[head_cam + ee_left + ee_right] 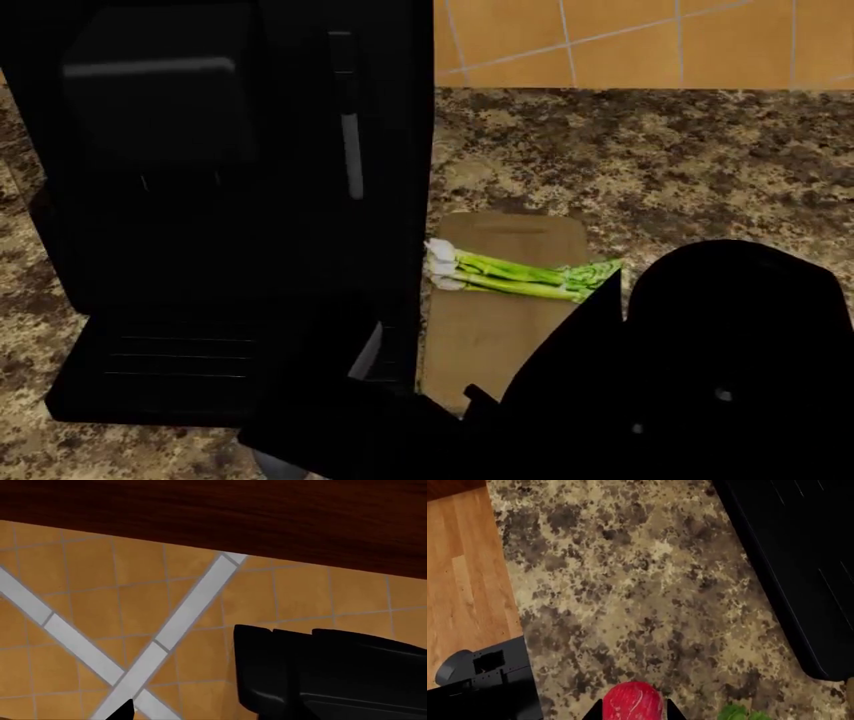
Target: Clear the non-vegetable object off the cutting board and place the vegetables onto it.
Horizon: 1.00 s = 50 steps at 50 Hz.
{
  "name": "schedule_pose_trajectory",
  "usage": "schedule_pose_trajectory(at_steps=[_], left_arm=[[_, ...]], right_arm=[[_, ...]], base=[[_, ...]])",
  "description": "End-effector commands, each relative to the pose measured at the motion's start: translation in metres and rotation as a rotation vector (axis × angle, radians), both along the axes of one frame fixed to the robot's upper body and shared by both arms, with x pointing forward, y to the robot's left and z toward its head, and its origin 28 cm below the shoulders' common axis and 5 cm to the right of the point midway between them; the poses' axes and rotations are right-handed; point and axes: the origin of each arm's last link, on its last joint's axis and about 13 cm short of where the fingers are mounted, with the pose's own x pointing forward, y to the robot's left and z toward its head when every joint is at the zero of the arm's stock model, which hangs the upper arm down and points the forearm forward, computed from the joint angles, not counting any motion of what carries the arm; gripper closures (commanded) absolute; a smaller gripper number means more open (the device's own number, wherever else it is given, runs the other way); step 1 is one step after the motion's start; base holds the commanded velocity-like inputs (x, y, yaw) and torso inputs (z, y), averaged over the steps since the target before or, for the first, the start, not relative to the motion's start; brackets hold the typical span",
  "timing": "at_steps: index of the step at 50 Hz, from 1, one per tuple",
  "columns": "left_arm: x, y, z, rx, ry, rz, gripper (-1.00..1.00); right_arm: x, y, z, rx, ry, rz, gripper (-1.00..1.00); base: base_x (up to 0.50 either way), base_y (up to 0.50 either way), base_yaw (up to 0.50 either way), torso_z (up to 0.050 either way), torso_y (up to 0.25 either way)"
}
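Green-stalked vegetable (514, 276) already lies across the cutting board (497, 330); right end effector (632, 711) is clamped on the radish (632, 702), likely carrying it boardward.

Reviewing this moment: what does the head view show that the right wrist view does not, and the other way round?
Only the head view shows the cutting board with the green-stalked vegetable lying across it. Only the right wrist view shows the red radish between the right gripper's dark fingers, some green leaves beside it, and wooden floor. Both show the speckled counter and the black machine.
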Motion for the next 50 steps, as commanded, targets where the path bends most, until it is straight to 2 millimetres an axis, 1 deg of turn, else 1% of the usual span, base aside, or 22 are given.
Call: schedule_pose_trajectory(at_steps=[1, 6, 14, 22, 31, 37, 50], left_arm=[[0.0, 0.004, -0.001, -0.003, 0.004, 0.03, -1.0], [0.0, 0.005, 0.0, -0.005, 0.002, 0.033, -1.0], [-0.002, 0.004, 0.002, -0.007, -0.004, 0.03, -1.0], [-0.002, 0.003, 0.005, -0.008, -0.008, 0.024, -1.0], [-0.003, 0.001, 0.008, -0.005, -0.015, 0.017, -1.0], [-0.002, 0.001, 0.006, -0.002, -0.011, 0.021, -1.0], [-0.002, 0.001, 0.005, -0.002, -0.008, 0.023, -1.0]], right_arm=[[-0.004, -0.002, -0.005, -0.045, 0.064, 0.011, 1.0], [-0.003, -0.005, 0.02, -0.057, -0.018, -0.001, 1.0], [-0.011, -0.011, 0.037, -0.074, -0.072, -0.034, 1.0], [-0.016, -0.022, 0.047, -0.087, -0.101, -0.093, 1.0], [-0.016, -0.038, 0.048, -0.092, -0.124, -0.185, 1.0], [-0.01, -0.047, 0.054, -0.092, -0.18, -0.236, 1.0], [0.02, -0.063, 0.062, -0.042, -0.272, -0.336, 1.0]], base=[[0.0, 0.0, 0.0, 0.0, 0.0], [0.0, 0.0, 0.0, 0.0, 0.0], [0.0, 0.0, 0.0, 0.0, 0.0], [0.0, 0.0, 0.0, 0.0, 0.0], [0.0, 0.0, 0.0, 0.0, 0.0], [0.0, 0.0, 0.0, 0.0, 0.0], [0.0, 0.0, 0.0, 0.0, 0.0]])
